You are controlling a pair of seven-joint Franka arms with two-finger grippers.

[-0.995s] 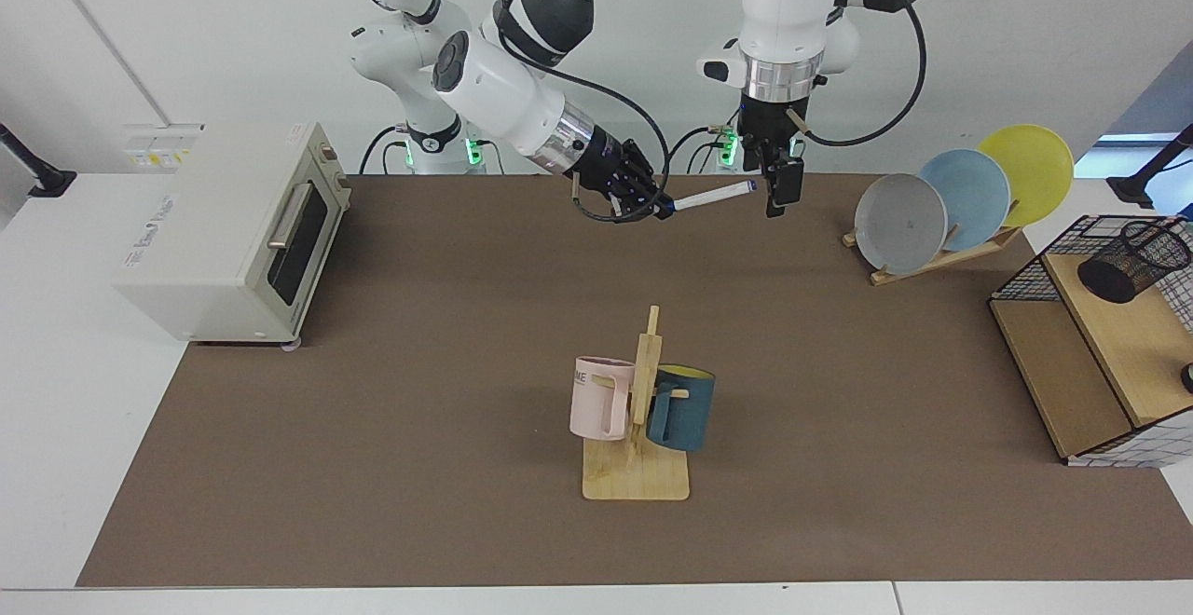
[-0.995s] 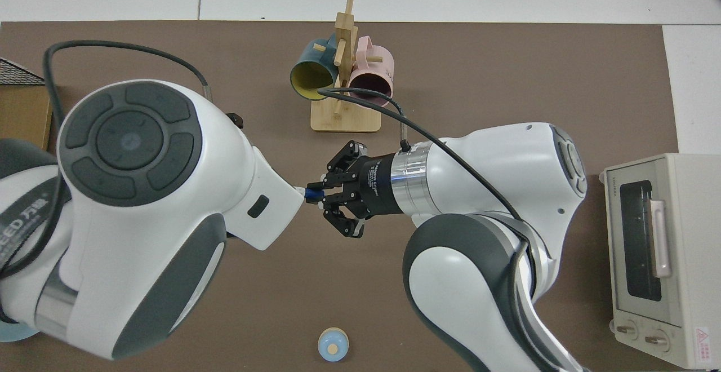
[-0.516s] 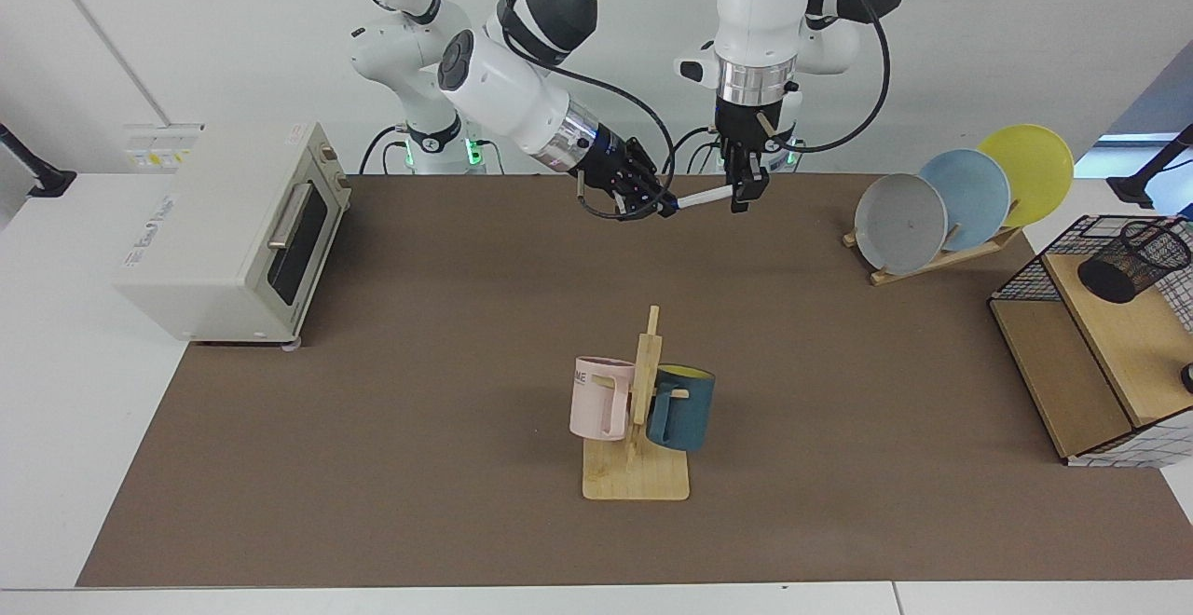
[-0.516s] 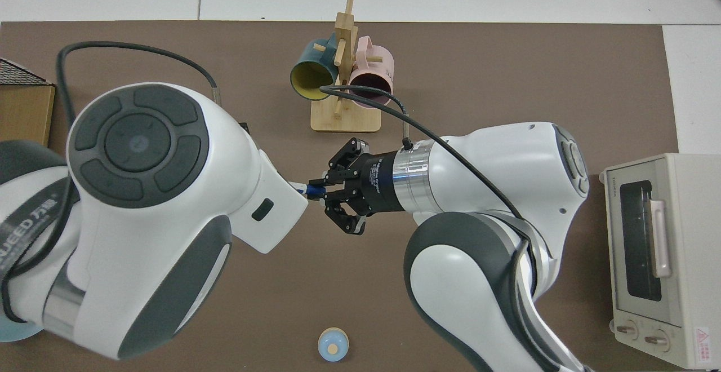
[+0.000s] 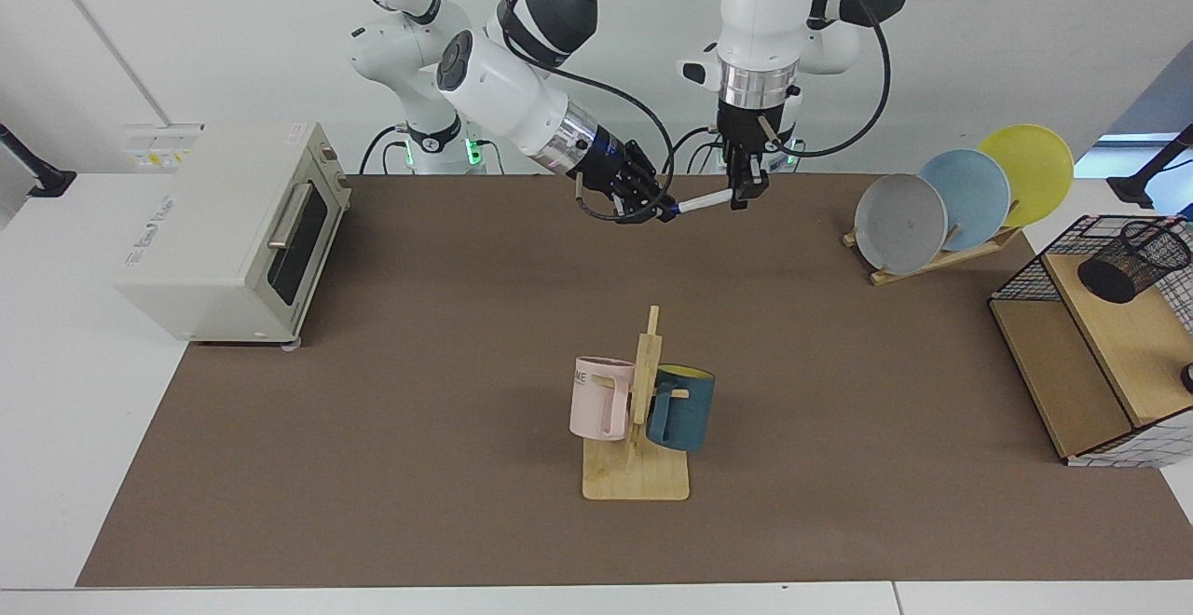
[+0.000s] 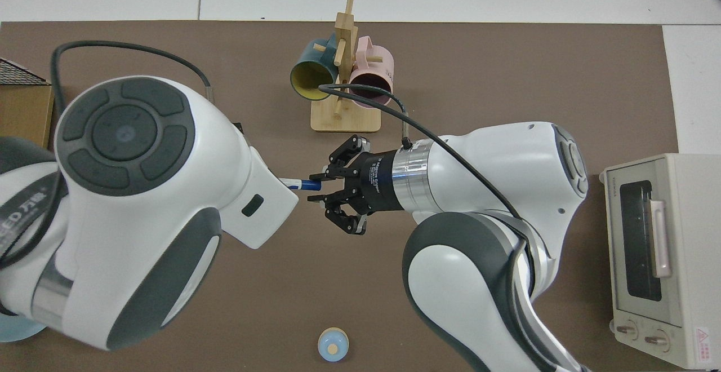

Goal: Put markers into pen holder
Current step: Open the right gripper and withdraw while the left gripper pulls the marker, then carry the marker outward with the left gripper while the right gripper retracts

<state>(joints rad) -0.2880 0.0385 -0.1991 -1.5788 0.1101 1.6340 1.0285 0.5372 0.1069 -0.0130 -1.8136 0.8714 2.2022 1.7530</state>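
Observation:
The marker (image 5: 704, 200) hangs nearly level above the far side of the mat, blue cap toward my right gripper. My left gripper (image 5: 743, 196) points straight down and is shut on its white end. My right gripper (image 5: 664, 210) reaches in from the toaster side. In the top view its fingers (image 6: 316, 197) stand apart around the blue cap of the marker (image 6: 294, 181), so my right gripper (image 6: 312, 187) is open. The left arm's body hides the left gripper there. The pen holder (image 5: 1132, 261), a black mesh cup, lies tilted on the wire rack's wooden shelf at the facing view's right edge.
A toaster oven (image 5: 233, 233) stands at the mat's left. A wooden mug stand (image 5: 638, 419) with a pink and a blue mug is in the middle. Three plates lean in a rack (image 5: 960, 200). The black wire rack (image 5: 1090, 345) holds the pen holder. A small blue round knob (image 6: 332, 345) lies near the arms' bases.
My left gripper came down and shut on the marker's white end. My right gripper's fingers have parted around the blue cap.

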